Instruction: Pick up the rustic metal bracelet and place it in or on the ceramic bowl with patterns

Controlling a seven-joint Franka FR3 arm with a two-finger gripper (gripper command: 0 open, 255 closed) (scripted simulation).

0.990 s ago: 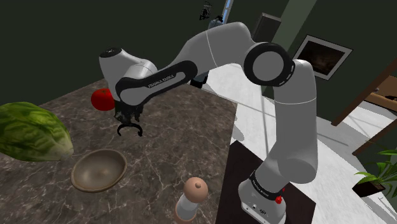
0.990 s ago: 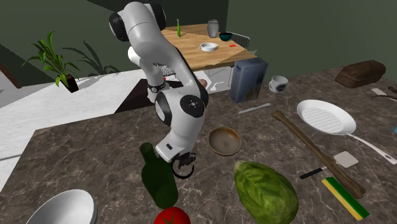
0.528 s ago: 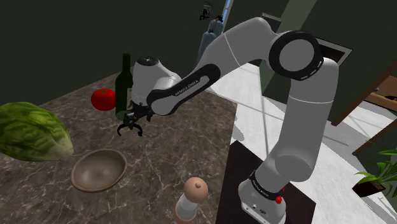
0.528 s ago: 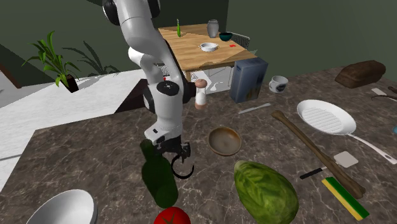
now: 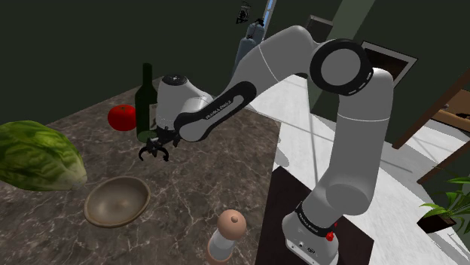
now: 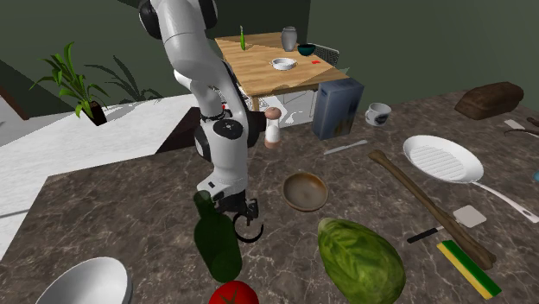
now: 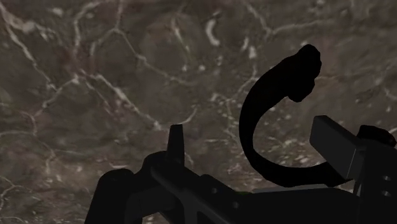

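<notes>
Since 0.5 s ago the white arm's (image 5: 343, 143) (image 6: 226, 142) elbow has dipped a bit & the forearm has shifted slightly. The hand has barely moved and stays over the same patch of counter. Black two-finger gripper (image 5: 155, 143) (image 6: 243, 211) (image 7: 253, 135) points down, fingers (image 7: 333, 147) set wide open around one part of the black C-shaped bracelet (image 5: 154, 153) (image 6: 251, 231) (image 7: 266, 121), which curves away below them. Can't tell if the bracelet is clear of the dark veined marble counter (image 5: 218, 143) (image 6: 138, 199) (image 7: 95, 76).

Shoulder view: round brown bowl (image 5: 117, 200) sits on the counter at approx 7 o'clock from the gripper, apart from it. Dark green glass bottle (image 5: 146, 102) stands upright at 12 o'clock, just beside the wrist. Red tomato (image 5: 121, 117) is at approx 10 o'clock, beside the bottle.

Second ext view: bowl (image 6: 306, 191) is at approx 2 o'clock of the gripper, near but not touching. Bottle (image 6: 216, 243) is at 8 o'clock, close by, w/ the tomato (image 6: 233, 294) below it at the frame edge.
</notes>
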